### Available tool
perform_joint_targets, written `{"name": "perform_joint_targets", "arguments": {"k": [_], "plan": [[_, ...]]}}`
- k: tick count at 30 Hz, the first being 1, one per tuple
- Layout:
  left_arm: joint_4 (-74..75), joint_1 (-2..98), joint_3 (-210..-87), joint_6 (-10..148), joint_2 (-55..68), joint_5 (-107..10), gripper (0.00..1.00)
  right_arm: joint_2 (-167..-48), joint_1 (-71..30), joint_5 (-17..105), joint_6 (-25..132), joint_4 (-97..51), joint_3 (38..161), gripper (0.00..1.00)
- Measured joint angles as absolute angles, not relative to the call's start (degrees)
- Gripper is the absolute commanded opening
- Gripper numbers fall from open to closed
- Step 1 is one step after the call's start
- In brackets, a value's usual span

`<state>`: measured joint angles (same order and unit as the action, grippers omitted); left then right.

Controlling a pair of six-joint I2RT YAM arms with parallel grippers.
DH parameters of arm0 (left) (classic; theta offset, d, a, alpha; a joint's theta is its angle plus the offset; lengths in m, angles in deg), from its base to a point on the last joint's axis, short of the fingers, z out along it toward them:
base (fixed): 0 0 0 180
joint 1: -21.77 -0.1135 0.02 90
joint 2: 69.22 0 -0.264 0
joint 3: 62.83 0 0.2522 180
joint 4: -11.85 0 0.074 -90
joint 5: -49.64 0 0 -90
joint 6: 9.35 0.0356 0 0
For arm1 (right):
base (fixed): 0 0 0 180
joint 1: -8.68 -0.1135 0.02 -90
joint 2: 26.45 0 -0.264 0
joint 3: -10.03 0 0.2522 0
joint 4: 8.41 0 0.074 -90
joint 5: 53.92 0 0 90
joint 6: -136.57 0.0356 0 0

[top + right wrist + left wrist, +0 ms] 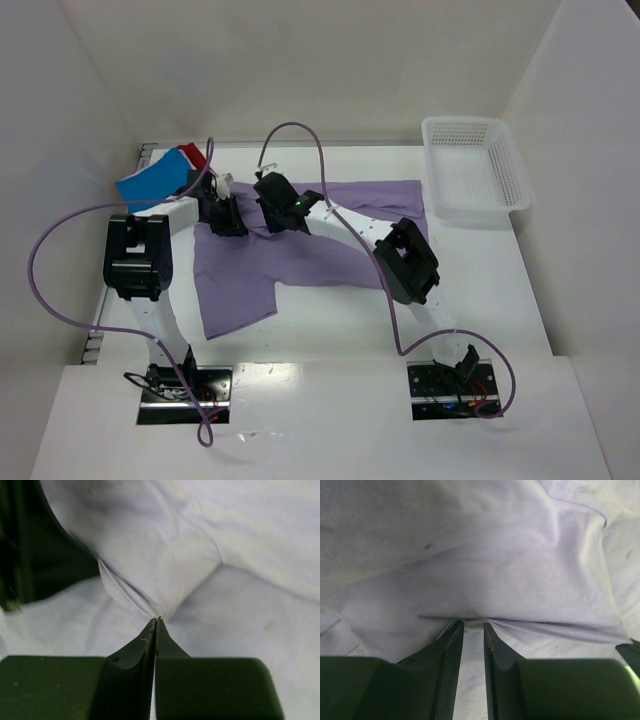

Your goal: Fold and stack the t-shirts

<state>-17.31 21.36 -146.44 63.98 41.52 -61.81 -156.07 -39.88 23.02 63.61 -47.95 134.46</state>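
1. While both arms reach over it, the lavender t-shirt [300,265] lies spread across the middle of the surface [330,335].
2. The right end effector [157,619] is clamped tight on a little peak of the lavender cloth, with its fingers pressed together and no gap.
3. The left end effector [472,624] is nearly closed at a raised fold of the same shirt. It looks like it's pinching it, but the tips are half buried in cloth.
4. Both sit close together near the shirt's far-left part.
5. The blue t-shirt [148,183] and red t-shirt [190,155] lie touching at the back-left corner.
6. The white mesh basket [470,165] sits back right, just beside the lavender shirt's corner.
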Motion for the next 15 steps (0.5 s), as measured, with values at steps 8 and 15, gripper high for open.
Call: {"name": "perform_joint_targets", "arguments": {"k": [8,15], "plan": [[-17.3,21.5,-146.4,64.0,41.6,-62.1,0.31,-154.1,-39.9,23.5,64.1,-47.7,124.1,0.36],[-18.9,22.0,-146.4,64.9,40.8,-62.4,0.35,-154.1,-39.9,23.9,64.7,-46.6,122.9,0.43]]}}
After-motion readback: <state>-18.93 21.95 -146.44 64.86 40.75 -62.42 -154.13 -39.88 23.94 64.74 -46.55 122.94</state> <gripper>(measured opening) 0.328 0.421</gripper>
